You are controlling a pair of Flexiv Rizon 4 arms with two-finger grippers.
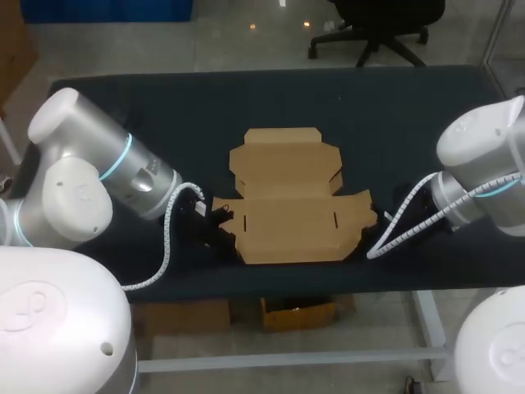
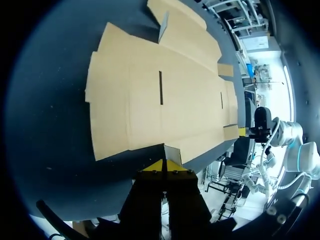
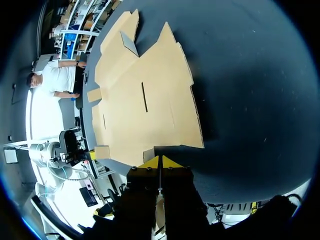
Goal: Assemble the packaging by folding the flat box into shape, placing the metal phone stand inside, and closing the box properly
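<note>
The flat brown cardboard box (image 1: 287, 197) lies unfolded in the middle of the dark table (image 1: 164, 107), its slotted panel toward the front edge. My left gripper (image 1: 215, 220) sits low at the box's front left corner, fingers shut. In the left wrist view the box (image 2: 160, 100) spreads ahead of the gripper (image 2: 164, 164), whose yellow tips meet at a small raised corner flap (image 2: 172, 154). My right gripper (image 1: 379, 223) is low at the front right corner, also shut. In the right wrist view its tips (image 3: 160, 161) meet beside a small tab (image 3: 149, 155) of the box (image 3: 145, 100). No phone stand shows.
Bare dark tabletop surrounds the box at the back and on both sides. A small side flap (image 2: 163, 31) stands slightly up near the box's far panel. Each wrist view shows the other arm across the box: the right gripper (image 2: 261, 125), the left gripper (image 3: 75, 145).
</note>
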